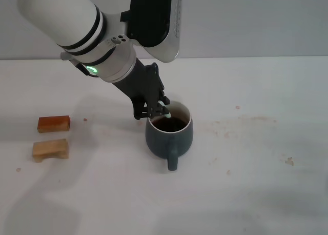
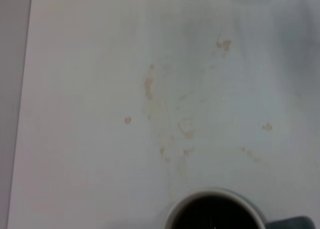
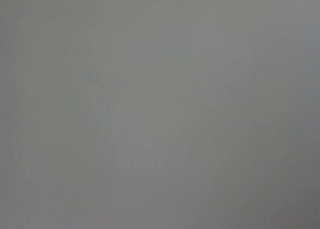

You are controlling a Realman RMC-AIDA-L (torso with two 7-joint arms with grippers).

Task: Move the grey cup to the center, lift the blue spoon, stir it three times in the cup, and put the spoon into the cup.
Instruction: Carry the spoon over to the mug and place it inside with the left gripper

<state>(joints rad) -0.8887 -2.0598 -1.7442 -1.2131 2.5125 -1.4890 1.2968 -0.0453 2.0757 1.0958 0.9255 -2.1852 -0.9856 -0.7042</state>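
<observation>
The grey cup (image 1: 169, 136) stands near the middle of the white table, its handle turned toward me and dark liquid inside. In the left wrist view its white rim (image 2: 186, 203) and the dark liquid show at the picture's edge. My left gripper (image 1: 160, 110) hangs over the cup's far left rim, reaching down from the upper left. It is shut on the blue spoon (image 1: 167, 112), of which only a pale bit of handle shows between the fingers. The spoon's bowl is hidden in the cup. The right gripper is out of view.
Two small wooden blocks lie at the left of the table, a reddish one (image 1: 53, 123) behind a paler one (image 1: 50, 149). Faint brownish stains (image 1: 241, 123) mark the table right of the cup. The right wrist view shows only plain grey.
</observation>
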